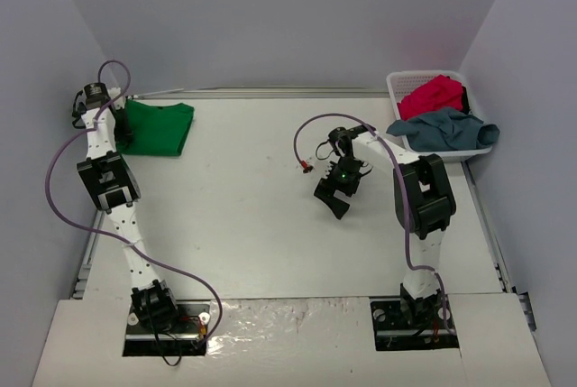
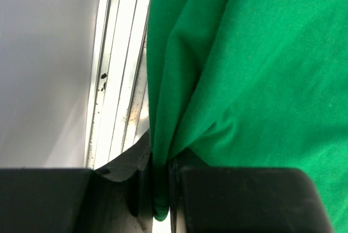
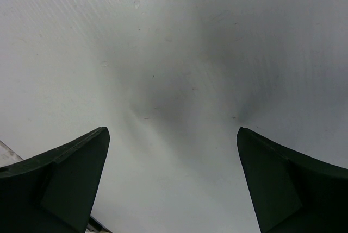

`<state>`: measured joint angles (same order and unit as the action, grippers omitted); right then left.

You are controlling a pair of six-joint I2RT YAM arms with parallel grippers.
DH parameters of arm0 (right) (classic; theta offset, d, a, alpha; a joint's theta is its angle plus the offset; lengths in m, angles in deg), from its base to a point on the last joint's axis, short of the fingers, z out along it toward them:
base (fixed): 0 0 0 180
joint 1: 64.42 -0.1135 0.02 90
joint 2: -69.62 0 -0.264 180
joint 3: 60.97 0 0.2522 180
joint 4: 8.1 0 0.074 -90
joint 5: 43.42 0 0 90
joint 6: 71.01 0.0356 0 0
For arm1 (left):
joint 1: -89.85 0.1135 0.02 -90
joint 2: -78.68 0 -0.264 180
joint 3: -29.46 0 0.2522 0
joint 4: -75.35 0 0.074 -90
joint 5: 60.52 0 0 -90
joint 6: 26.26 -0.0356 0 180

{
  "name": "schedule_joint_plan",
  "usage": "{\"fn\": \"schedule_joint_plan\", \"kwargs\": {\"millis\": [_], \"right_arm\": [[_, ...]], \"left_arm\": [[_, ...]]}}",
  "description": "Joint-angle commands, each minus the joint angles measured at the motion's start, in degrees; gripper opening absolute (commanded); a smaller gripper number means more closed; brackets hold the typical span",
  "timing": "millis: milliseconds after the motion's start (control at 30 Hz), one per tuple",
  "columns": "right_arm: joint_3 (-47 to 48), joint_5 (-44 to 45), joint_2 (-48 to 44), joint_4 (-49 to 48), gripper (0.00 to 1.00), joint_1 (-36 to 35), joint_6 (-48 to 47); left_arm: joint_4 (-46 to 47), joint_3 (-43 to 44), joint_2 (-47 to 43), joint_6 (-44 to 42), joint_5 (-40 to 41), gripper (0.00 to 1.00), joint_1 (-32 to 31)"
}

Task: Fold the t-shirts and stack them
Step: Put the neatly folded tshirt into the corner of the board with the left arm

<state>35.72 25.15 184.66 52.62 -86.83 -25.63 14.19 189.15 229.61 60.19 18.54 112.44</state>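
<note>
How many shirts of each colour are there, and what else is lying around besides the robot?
Green shirt: 1
Red shirt: 1
Grey-blue shirt: 1
White basket: 1
Total: 4

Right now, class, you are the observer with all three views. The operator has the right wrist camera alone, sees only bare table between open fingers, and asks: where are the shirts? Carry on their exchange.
Observer: A green shirt lies folded flat at the far left of the table.
Operator: Only that one?
Observer: No. A red shirt and a grey-blue shirt sit crumpled in a white basket at the far right. The grey-blue one spills over its near rim.
Operator: What is the other hand doing?
Observer: The left hand is shut on the green shirt's left edge, with a fold of cloth pinched between its fingers.
</note>
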Motion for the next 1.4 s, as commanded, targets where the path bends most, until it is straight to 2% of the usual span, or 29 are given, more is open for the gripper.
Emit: {"fn": "schedule_joint_plan", "kwargs": {"millis": [0,600,633,667,700,767,900,1067,1200,1367], "right_arm": [[1.8,-0.5,0.5,3.3,1.0,0.3,0.3],[2.2,-0.1,2.0,3.8,1.0,0.4,0.6],[2.2,-0.1,2.1,3.8,1.0,0.4,0.5],[2.1,-0.1,2.1,3.9,1.0,0.4,0.6],[2.1,-0.2,2.3,3.9,1.0,0.4,0.6],[2.0,-0.3,2.4,4.0,1.0,0.4,0.4],[1.7,-0.5,2.3,4.0,1.0,0.4,0.3],[1.7,-0.8,1.8,3.8,1.0,0.4,0.6],[3.4,-3.1,-0.9,4.6,1.0,0.4,1.1],[12.3,-4.8,-3.1,10.1,1.0,0.5,1.6]], "left_arm": [[0.6,1.3,0.2,4.6,-1.7,0.02,0.4],[0.9,2.5,1.6,5.4,-0.4,0.03,0.1],[1.0,2.5,1.4,5.7,-0.5,0.24,0.1],[1.0,2.3,1.2,5.8,-0.5,0.41,0.1],[1.4,2.0,1.0,6.0,-0.5,0.53,0.1],[1.9,1.1,0.1,6.8,-0.6,0.58,0.1],[3.4,-0.6,-2.3,7.9,-0.5,0.79,0.2],[5.1,-4.0,-8.2,7.4,2.4,0.84,0.4],[7.7,-10.6,-16.2,5.5,4.3,0.86,0.7],[2.8,-10.8,-25.8,3.7,3.6,0.87,0.6]]}}
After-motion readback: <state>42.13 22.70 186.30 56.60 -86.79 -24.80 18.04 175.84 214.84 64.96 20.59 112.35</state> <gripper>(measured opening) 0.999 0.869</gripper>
